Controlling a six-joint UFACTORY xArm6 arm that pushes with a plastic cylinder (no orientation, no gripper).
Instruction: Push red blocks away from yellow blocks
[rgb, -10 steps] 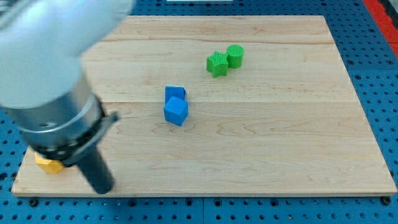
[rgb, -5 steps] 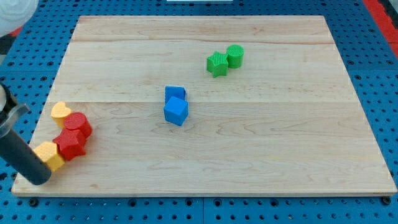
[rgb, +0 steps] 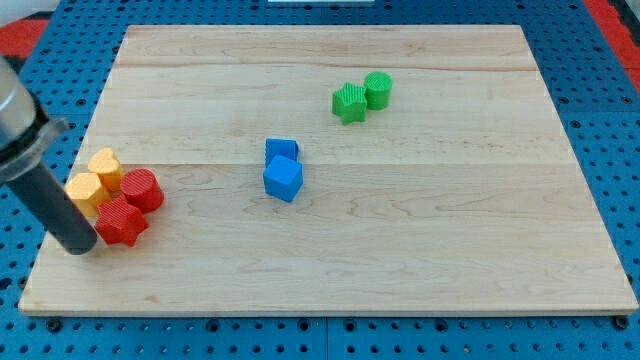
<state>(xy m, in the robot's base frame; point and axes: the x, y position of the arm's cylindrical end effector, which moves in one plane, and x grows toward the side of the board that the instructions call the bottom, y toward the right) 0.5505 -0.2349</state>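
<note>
Two red blocks lie at the board's left: a red cylinder (rgb: 143, 189) and a red star-like block (rgb: 121, 221) just below it. Two yellow blocks touch them on the left: one yellow block (rgb: 105, 165) above and one yellow block (rgb: 84, 192) below it. The four form one tight cluster. My tip (rgb: 80, 246) rests on the board just left of the red star-like block and below the lower yellow block, close to or touching both.
Two blue cubes (rgb: 283, 169) sit together near the board's middle. A green star (rgb: 348, 102) and a green cylinder (rgb: 379, 89) sit together at the upper right. The wooden board (rgb: 400, 250) lies on a blue pegboard.
My rod moved from the bottom left corner up and to the right. The red and yellow cluster shifted up and right and the blocks rearranged, with both yellows now on the left.
</note>
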